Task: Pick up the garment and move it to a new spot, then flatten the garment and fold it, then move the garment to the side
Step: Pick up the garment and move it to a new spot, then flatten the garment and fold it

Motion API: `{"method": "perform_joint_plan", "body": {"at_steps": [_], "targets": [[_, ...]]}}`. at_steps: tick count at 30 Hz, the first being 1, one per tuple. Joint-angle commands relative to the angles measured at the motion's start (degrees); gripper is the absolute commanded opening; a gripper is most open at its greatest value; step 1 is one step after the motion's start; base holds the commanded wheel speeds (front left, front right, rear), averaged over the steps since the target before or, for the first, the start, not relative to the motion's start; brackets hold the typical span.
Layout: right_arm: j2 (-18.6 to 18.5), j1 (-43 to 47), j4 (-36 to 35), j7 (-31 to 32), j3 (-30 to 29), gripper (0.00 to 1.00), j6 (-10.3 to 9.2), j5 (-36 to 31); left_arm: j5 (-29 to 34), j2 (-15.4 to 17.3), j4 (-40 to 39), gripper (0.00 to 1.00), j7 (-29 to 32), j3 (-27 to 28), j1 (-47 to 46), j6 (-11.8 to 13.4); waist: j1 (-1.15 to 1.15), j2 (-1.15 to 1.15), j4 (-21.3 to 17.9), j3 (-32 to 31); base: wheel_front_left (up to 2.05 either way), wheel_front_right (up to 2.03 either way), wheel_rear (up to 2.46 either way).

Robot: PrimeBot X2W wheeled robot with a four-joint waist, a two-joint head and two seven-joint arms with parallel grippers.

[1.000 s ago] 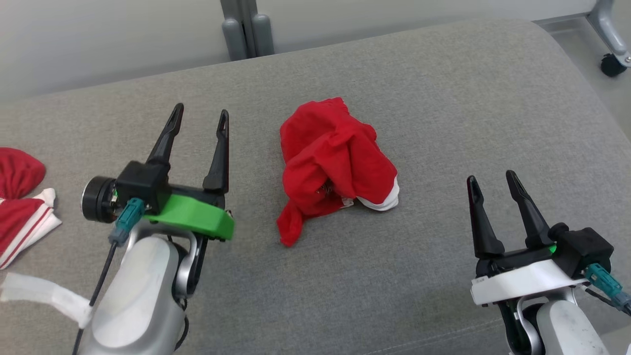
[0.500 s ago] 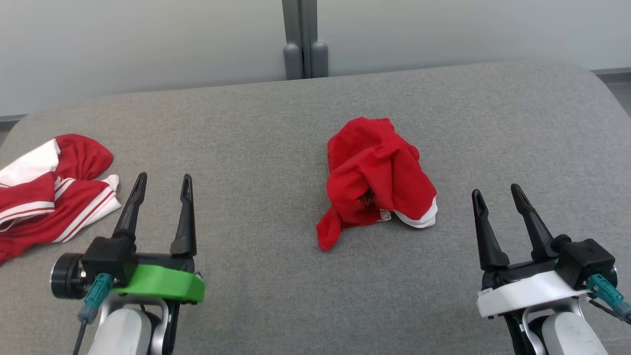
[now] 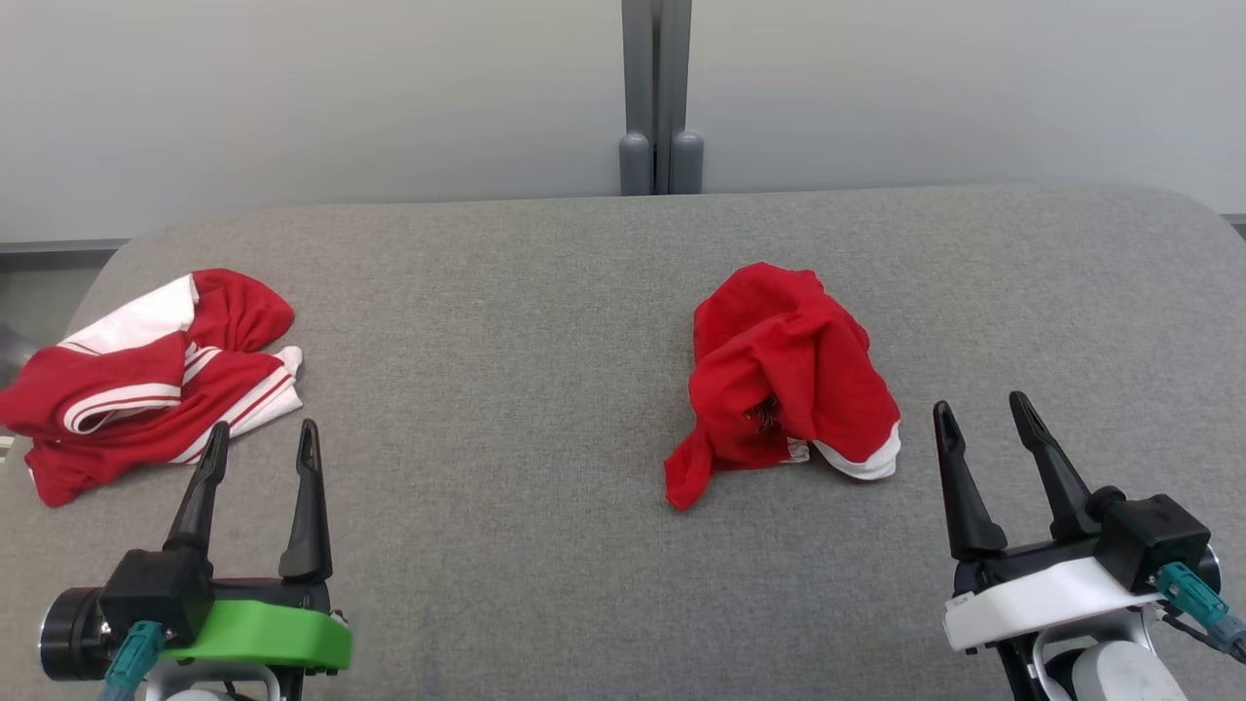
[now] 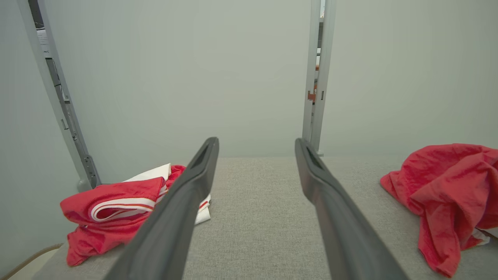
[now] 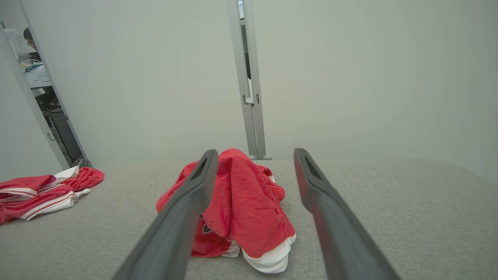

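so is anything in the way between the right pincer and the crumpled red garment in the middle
Nothing visible. Bare grey cushion lies between the open right pincer and the crumpled red garment. The red-and-white garment sits apart, far left, by the left pincer.

On the cushion, the garment lies right of centre, a second garment far left.

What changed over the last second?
The head camera swung, shifting the whole picture. The left tool drew back toward the robot, away from the crumpled red garment. Nothing was gripped or released. Both tools stay open; the right tool shifted a little, but that garment and the red-and-white garment look unmoved.
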Motion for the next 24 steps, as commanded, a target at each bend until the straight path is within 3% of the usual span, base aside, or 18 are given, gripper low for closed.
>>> {"method": "perform_joint_plan", "body": {"at_steps": [1,24], "targets": [[-0.04,0.92,-0.17,0.21,-0.23,1.00,-0.04,-0.35,0.50,0.05,-0.27,1.00,-0.03,0.39,1.21,-0.39,0.00,0.00,0.45,-0.33,0.00,0.00,0.00],[0.14,3.16,0.43,1.98,-2.47,1.00,-0.05,-0.87,2.02,-2.67,-0.01,1.00,-0.03,3.41,5.61,-2.87,0.00,0.00,1.08,-1.70,0.00,0.00,0.00]]}}
